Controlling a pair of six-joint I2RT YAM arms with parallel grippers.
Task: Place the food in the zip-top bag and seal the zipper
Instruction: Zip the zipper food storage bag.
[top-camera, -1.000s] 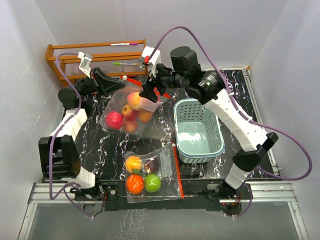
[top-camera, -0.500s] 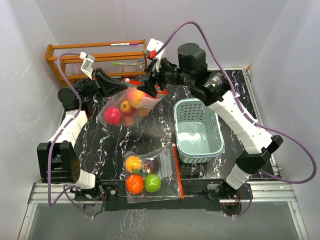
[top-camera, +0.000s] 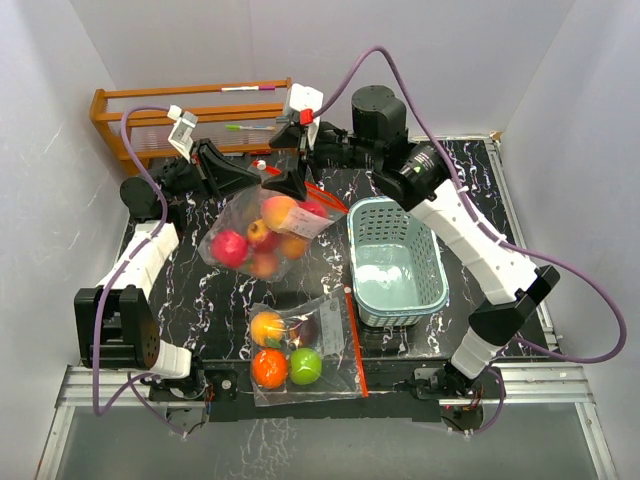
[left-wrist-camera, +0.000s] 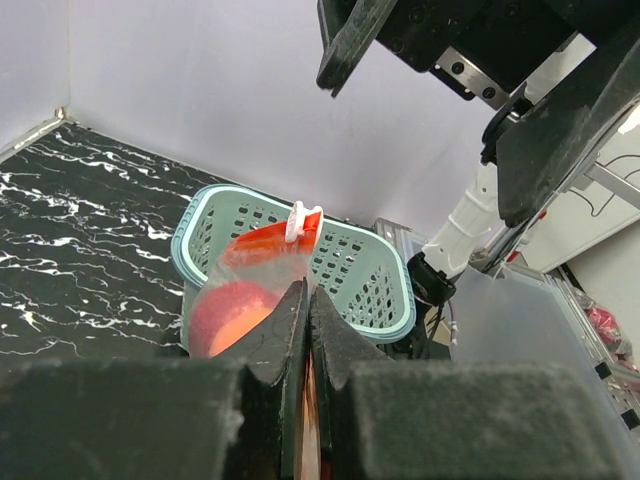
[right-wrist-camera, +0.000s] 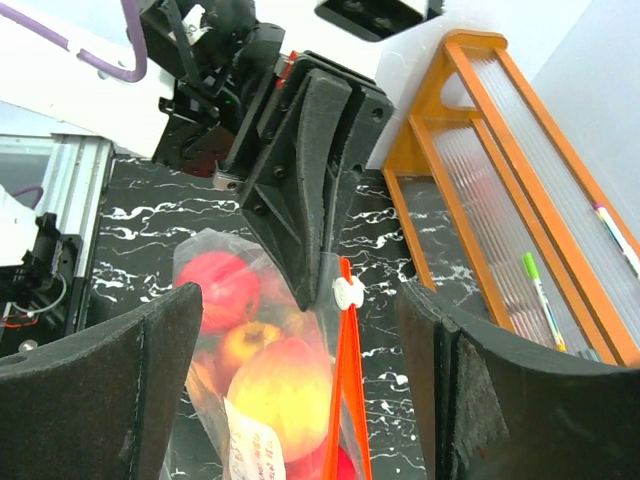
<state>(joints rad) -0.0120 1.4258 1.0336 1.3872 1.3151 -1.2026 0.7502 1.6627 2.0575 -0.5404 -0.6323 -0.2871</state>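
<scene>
Status of left gripper (left-wrist-camera: 307, 300): jaws pressed together on the top edge of the zip-top bag (top-camera: 262, 232), at the end of its orange zipper strip (right-wrist-camera: 345, 400) that faces the far left corner of the tabletop (top-camera: 190, 270). I see no change in this grip from a second ago. The food (top-camera: 228, 245), red, orange and yellow-pink fruits, sits inside that bag, which hangs from the grip left of centre, toward the far edge. I cannot tell whether its belly rests on the tabletop. The change is at the right gripper (right-wrist-camera: 300, 300). Its jaws have widened over the last second and now stand apart on either side of the zipper strip, touching neither the strip nor the white slider (right-wrist-camera: 347, 292). The bag has also sagged slightly toward the centre. I read this as a release: the right arm has finished, or abandoned, a pass on the slider, which sits at the end of the strip beside the left grip. The views do not confirm that the zipper is closed along its length, so I would verify that before opening the left jaws. A second bag (top-camera: 305, 345) holding four fruits lies flat at the near edge. The pale-blue basket (top-camera: 385, 203) stands right of centre, and I see no fruit in it.
</scene>
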